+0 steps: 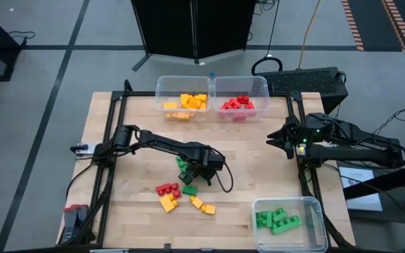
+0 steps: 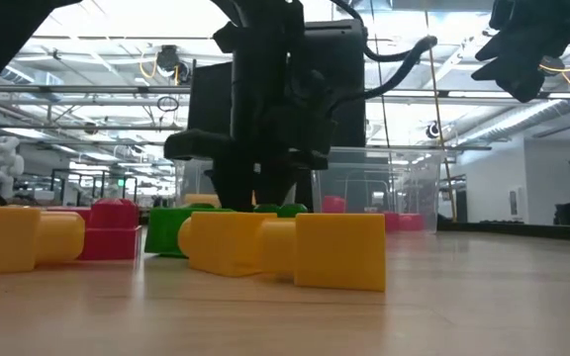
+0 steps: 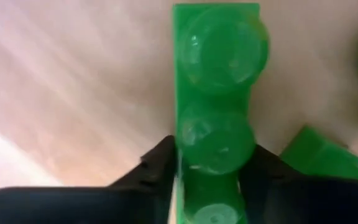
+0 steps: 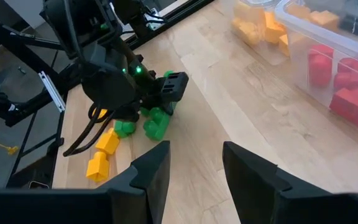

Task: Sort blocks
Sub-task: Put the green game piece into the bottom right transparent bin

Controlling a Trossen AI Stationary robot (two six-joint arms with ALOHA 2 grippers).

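Note:
On the table's middle lies a cluster of green blocks (image 1: 183,167). My left gripper (image 1: 190,170) points down over it, shut on one long green block (image 3: 216,87) with a row of studs. More green pieces (image 3: 325,158) lie just beside it. Toward the near edge lie another green block (image 1: 189,189), red blocks (image 1: 167,188) and yellow-orange blocks (image 1: 169,203). My right gripper (image 4: 194,171) hangs open at the table's right edge, high and away from the blocks. My left gripper pinches the long green block by its two long sides (image 3: 182,155), near one end, between its two fingers (image 3: 157,165). The fingers come from above, pointing down, and lie across the block. The block lies flat on the table, studs up.
Clear bins stand at the far edge: one with yellow-orange blocks (image 1: 183,90), one with red blocks (image 1: 240,90). A third bin (image 1: 289,206) with green blocks sits at the near right corner. Bare wood lies between the cluster and the bins.

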